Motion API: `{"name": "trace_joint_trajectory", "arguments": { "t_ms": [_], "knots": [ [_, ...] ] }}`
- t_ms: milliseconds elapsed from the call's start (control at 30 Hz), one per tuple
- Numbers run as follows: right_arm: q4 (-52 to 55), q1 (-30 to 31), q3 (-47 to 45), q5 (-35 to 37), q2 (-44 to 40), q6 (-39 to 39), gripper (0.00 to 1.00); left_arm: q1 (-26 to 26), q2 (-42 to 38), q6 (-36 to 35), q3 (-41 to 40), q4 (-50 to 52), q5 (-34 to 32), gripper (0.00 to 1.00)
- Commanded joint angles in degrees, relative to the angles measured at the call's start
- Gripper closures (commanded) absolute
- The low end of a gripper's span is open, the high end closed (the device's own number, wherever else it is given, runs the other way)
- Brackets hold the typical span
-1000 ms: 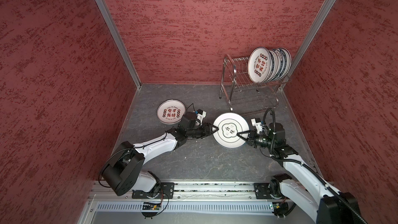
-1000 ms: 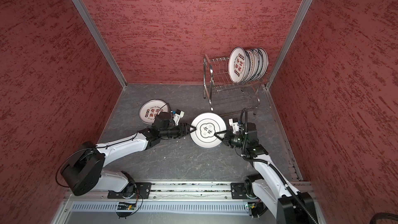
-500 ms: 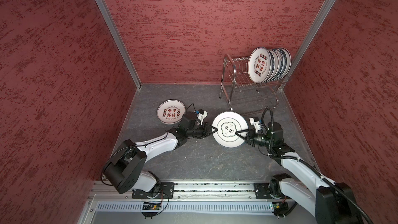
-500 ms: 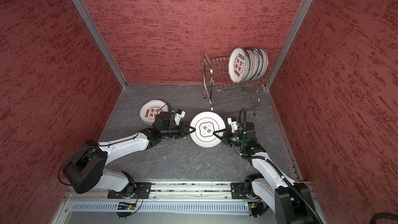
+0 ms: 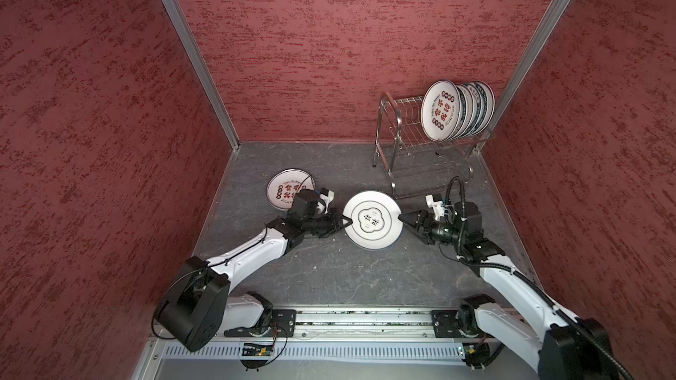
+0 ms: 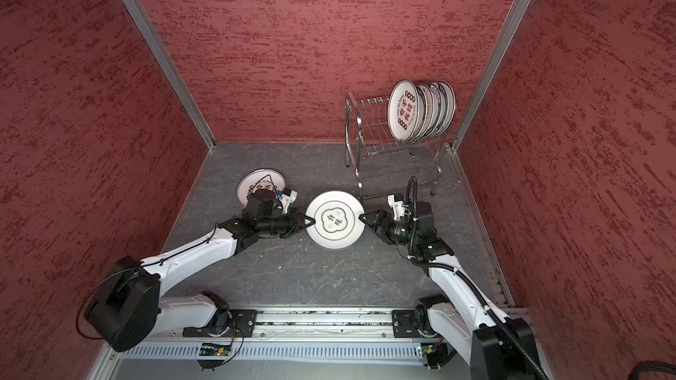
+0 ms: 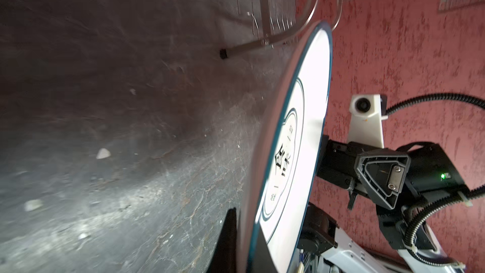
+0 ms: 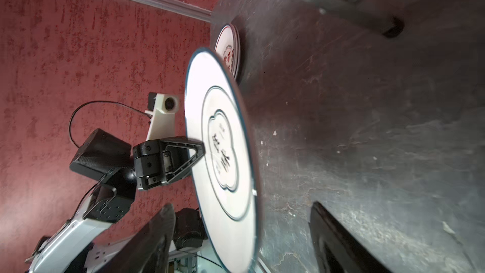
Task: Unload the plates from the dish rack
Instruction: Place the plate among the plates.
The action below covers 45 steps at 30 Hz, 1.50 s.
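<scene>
Left pincer (image 5: 348,221) tight on plate (image 5: 373,219) rim

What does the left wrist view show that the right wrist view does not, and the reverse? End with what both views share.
Only the left wrist view shows the right arm's wrist camera and the arched loop of the dish rack.

Only the right wrist view shows the left arm's wrist camera and a red-lettered plate lying flat near the wall.

Both show the teal-rimmed plate nearly edge-on, the left pincer shut on its rim, the right pincer open around it, a rack leg, the grey floor and the red wall.
</scene>
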<state>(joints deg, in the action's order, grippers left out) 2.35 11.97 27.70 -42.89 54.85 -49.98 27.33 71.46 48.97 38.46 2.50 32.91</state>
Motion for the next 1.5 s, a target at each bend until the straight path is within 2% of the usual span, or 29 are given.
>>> {"name": "trace_joint_trajectory", "arguments": {
  "t_ms": [0, 100, 200, 300, 400, 633, 800, 1367, 1467],
  "knots": [
    [17.34, 0.26, 5.18, 11.67, -1.6, 7.07, 0.15, -6.77, -6.08, -3.06, 0.98, 9.61, 0.66, 1.0],
    [26.6, 0.27, 8.5, 19.13, -1.76, 10.32, 0.12, -15.88, -9.74, -5.55, 2.31, 16.83, 1.97, 1.0],
    [31.99, 0.21, 10.58, 24.22, -1.55, 11.81, 0.09, -25.24, -10.17, -7.85, 3.61, 20.25, 3.67, 1.0],
    [34.63, 0.15, 11.67, 27.85, -1.07, 12.27, 0.02, -32.82, -6.91, -8.75, 5.05, 20.01, 5.61, 1.0],
    [36.33, 0.0, 12.57, 30.76, -0.45, 12.44, 0.01, -37.48, -1.92, -9.53, 7.38, 18.46, 6.53, 1.0],
    [40.31, -0.62, 16.72, 37.28, 2.65, 15.17, 0.01, -41.12, 9.06, -12.27, 14.56, 16.89, 2.59, 1.0],
    [39.68, -1.39, 17.7, 37.09, 3.33, 16.79, 0.01, -42.64, 15.46, -13.6, 18.66, 17.09, 1.88, 1.0],
    [33.4, -1.99, 18.47, 34.75, 4.59, 15.38, 0.01, -44.73, 25.53, -16.33, 24.21, 19.04, 1.57, 1.0],
    [32.64, -1.95, 18.24, 33.72, 4.48, 15.26, 0.01, -44.74, 26.22, -16.8, 24.48, 19.65, 1.0, 0.97]
  ]
}}
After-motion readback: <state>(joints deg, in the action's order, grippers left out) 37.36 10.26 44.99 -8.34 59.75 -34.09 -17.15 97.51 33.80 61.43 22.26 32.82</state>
